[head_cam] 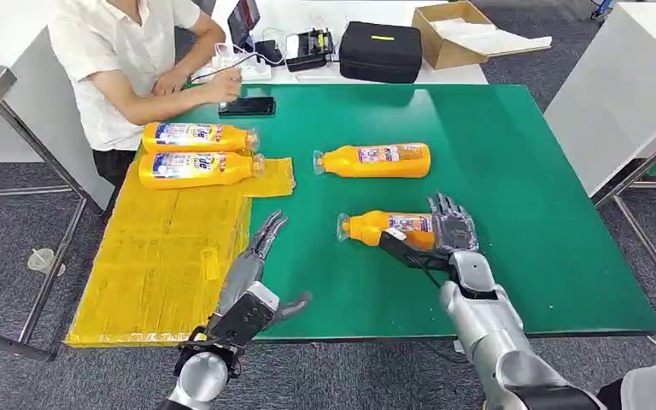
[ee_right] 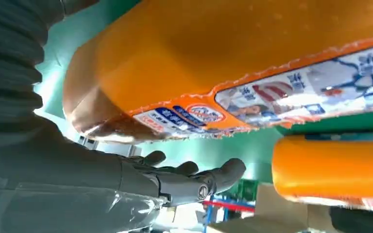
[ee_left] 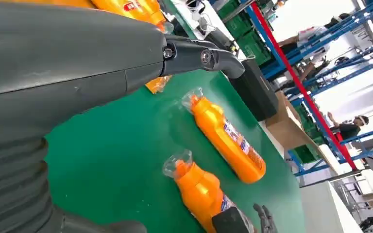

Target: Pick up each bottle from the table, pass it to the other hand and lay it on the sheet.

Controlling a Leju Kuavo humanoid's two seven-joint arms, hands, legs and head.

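While R hand cups bottle, L hand open

Bright, even overhead light leaves soft, short shadows on the green bench. The right wrist view's close orange plastic bottle is blurred.

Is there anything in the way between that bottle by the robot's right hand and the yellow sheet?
Nothing visible blocks it. Bare green table lies between the near bottle and the yellow sheet; the open left hand waits there for the pass.
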